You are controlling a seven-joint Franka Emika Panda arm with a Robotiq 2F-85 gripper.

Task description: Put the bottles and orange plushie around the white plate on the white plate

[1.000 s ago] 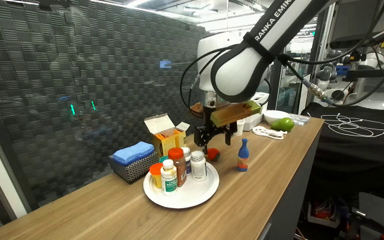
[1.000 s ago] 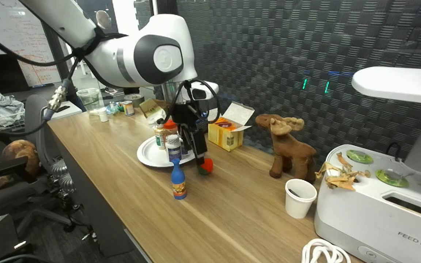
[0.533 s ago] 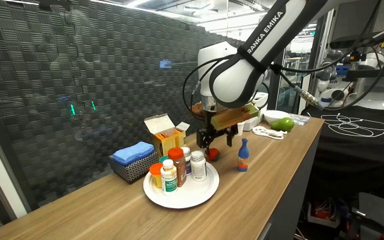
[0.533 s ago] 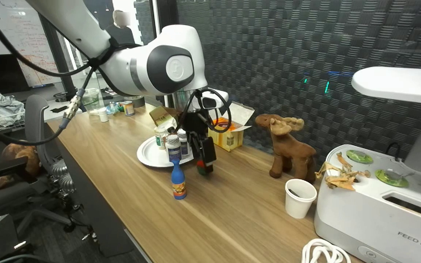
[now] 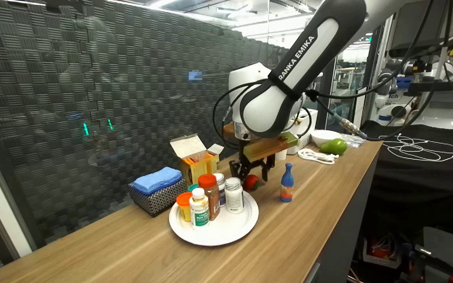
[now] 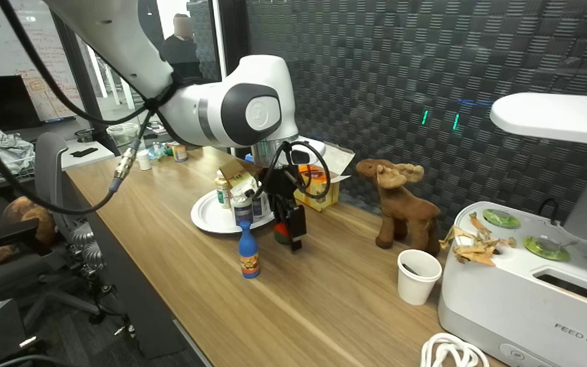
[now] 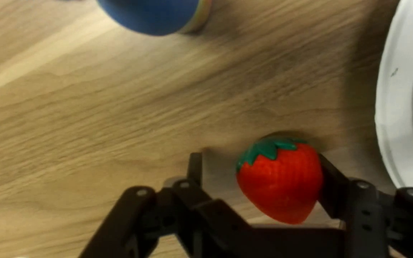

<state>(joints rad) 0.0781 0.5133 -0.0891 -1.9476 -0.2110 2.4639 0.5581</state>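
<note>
The tool (image 7: 262,172) straddles the red strawberry (image 7: 280,182) on the counter (image 7: 120,118), jaws standing wider than it, nothing clamped yet! It sits close by the plate-side finger (image 7: 335,190), presumably so closing would trap it. Just beyond that finger, the white plate (image 5: 230,236) carries upright bottles (image 5: 234,196), perhaps bunched to leave room.

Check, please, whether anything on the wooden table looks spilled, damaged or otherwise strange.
In an exterior view, what look like withered leaves on the white appliance stand out: tan, curled and drooping over its edge. I see nothing spilled.
</note>
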